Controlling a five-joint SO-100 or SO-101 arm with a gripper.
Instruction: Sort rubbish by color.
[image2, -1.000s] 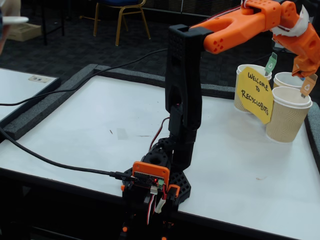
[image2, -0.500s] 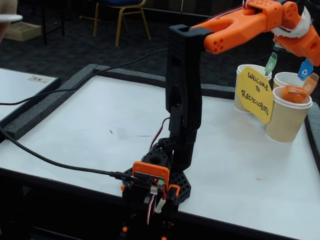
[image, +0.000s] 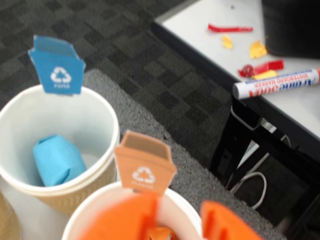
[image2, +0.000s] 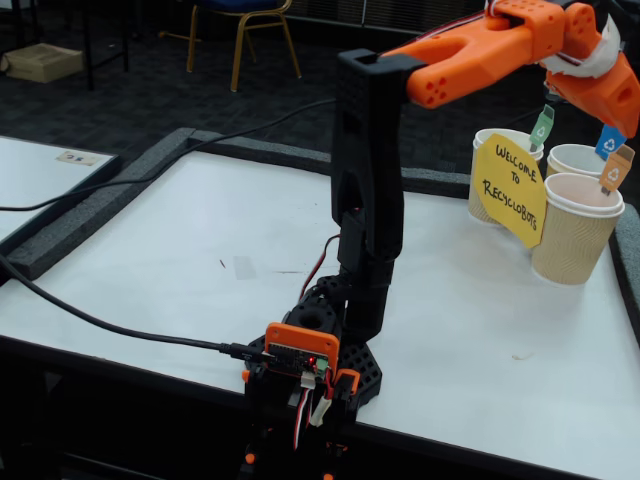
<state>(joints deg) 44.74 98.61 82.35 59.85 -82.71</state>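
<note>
Two cups are seen just below the claw (image: 177, 220) in the wrist view: the cup with the blue tag (image: 27, 112), up and to the left of the claw, and the cup with the orange tag (image: 182, 202), directly beneath it. Half a second earlier, in the fixed view, the orange wad lay heaped at the rim of the orange-tagged cup; now that rim is seen clear, so the wad is judged to have settled down inside. A scrap of orange between the claw's fingers in the wrist view may be the orange wad (image: 160, 233), though it is too blurred and too close in colour to the fingers to be told apart. The claw's fingers are seen spread, with nothing held between them.

The blue wad (image: 56, 159) is found lying at the bottom of the blue-tagged cup, a crumpled, faceted lump of matte paper. The green wad is not seen; a third cup (image2: 492, 180), behind a yellow sign (image2: 510, 190) in the fixed view, carries a green tag, but its inside is hidden. The cups are smooth white within and ribbed beige outside. With no wad left on the white surface (image2: 200, 250), the sorting is judged near or at its end.
</note>
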